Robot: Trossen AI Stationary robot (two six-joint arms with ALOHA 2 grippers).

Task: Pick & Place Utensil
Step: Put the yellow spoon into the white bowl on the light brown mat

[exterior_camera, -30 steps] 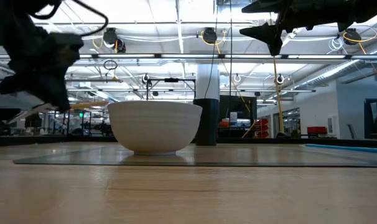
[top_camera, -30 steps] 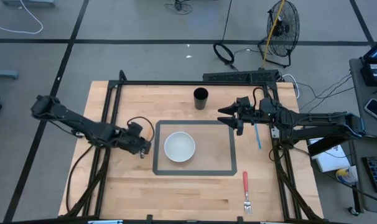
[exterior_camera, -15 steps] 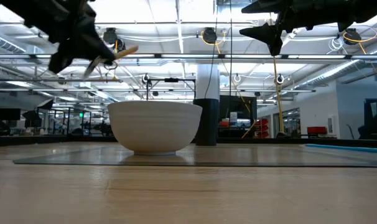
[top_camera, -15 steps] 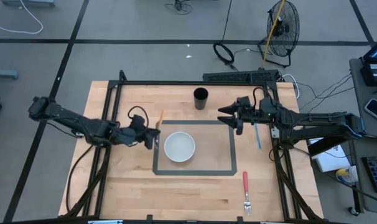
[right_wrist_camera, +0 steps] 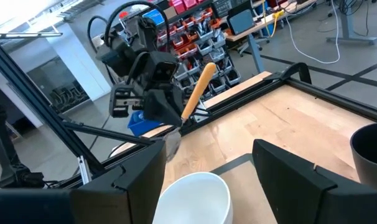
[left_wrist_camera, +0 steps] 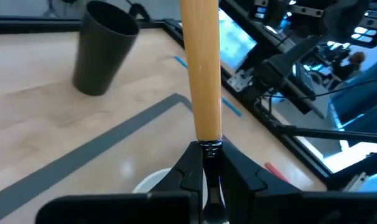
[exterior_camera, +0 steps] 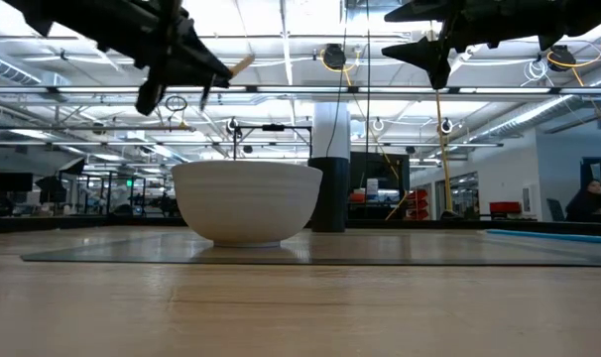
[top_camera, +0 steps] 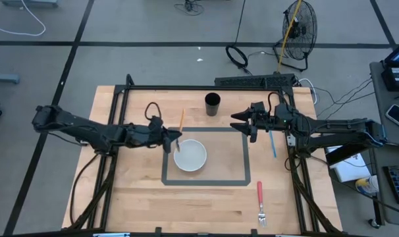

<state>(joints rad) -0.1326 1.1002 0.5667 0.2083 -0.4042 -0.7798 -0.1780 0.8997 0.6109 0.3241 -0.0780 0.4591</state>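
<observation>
My left gripper (top_camera: 172, 139) hovers beside the left rim of the white bowl (top_camera: 189, 155), shut on a utensil with a pale wooden handle (top_camera: 181, 120) and a metal neck. The right wrist view shows the handle (right_wrist_camera: 198, 86) slanting up and a grey head (right_wrist_camera: 172, 142) below the fingers. The bowl stands on its foot inside a grey-taped rectangle (top_camera: 247, 158). My right gripper (top_camera: 241, 124) waits open in the air at the rectangle's far right corner, touching nothing. My left gripper pinches the utensil's metal neck (left_wrist_camera: 211, 148), just below the wooden handle, between its two fingers (left_wrist_camera: 187, 169). The handle (left_wrist_camera: 201, 74) runs on past the fingertips, toward the table's far edge. The utensil is lifted clear, level with the space above the bowl's rim (exterior_camera: 246, 167).
A black cup (top_camera: 212, 103) stands near the far edge. A blue utensil (top_camera: 272, 142) lies under my right arm, and a red-handled fork (top_camera: 259, 201) lies near the near right corner. A black frame (top_camera: 186, 87) borders the table.
My left gripper has risen from near the table and swung toward the right and far edges, carrying the utensil from left of the taped rectangle to the bowl's left rim. The handle has turned with it and now points toward the far edge.
</observation>
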